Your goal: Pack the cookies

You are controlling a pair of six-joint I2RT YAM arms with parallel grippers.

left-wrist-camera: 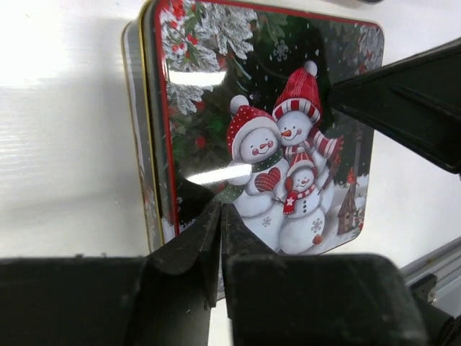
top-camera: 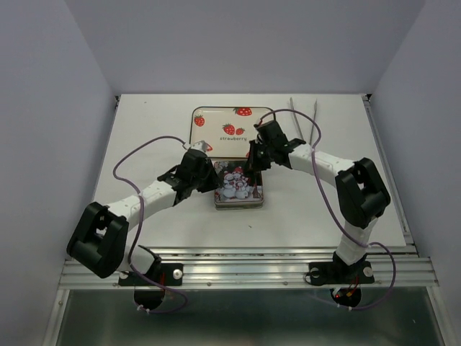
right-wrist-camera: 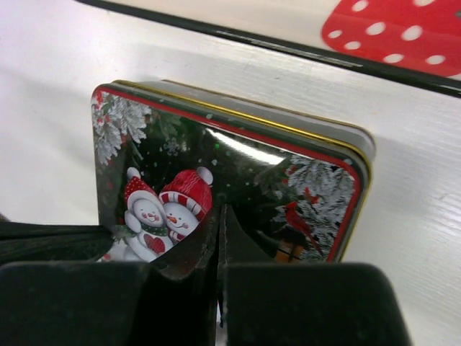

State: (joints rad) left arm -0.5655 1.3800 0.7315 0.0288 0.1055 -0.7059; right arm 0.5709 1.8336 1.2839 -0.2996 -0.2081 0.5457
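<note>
The cookies are hidden from every view. A square gold tin sits mid-table with its snowman lid on. My left gripper is shut, its tips over the lid's left edge with nothing between them. My right gripper is also shut and holds nothing, its tips over the far part of the lid. The right gripper's dark finger shows at the right of the left wrist view. Whether either tip touches the lid, I cannot tell.
A cream tray printed with red strawberries lies just behind the tin; its rim and one strawberry show in the right wrist view. Thin metal tongs lie at the back right. White walls enclose the table.
</note>
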